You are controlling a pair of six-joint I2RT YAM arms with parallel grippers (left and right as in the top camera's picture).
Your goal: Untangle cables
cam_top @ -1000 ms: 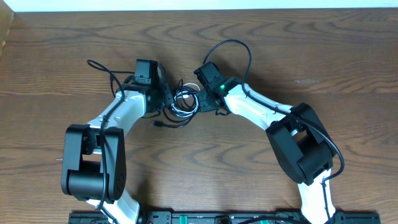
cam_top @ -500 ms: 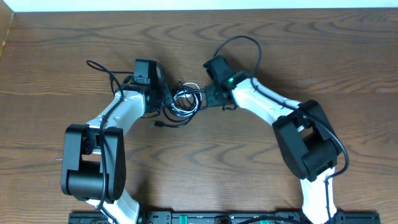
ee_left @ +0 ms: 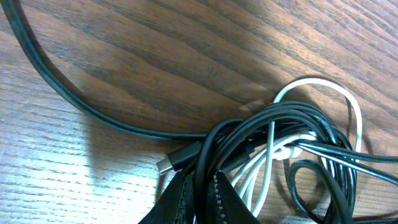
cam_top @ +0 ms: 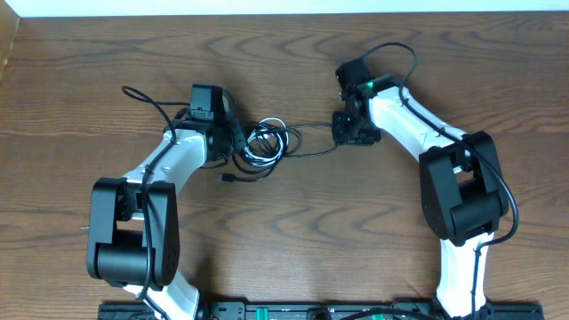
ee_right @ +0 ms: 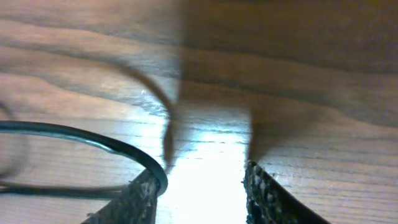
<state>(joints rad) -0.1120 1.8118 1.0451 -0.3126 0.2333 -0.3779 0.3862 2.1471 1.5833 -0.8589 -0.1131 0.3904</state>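
Left claw clamped on cable bundle, black loops pinched between pads at bundle's near edge. Plug end pokes out of bundle just beside it. Right claw part-open, gap bare; black strand out of bundle touches side of one finger. Overhead: right claw well apart from bundle, right arm's side. White cord threads through bundle. Cords judged light, limp, slick; best hold: single free strand or plug end, not knot.
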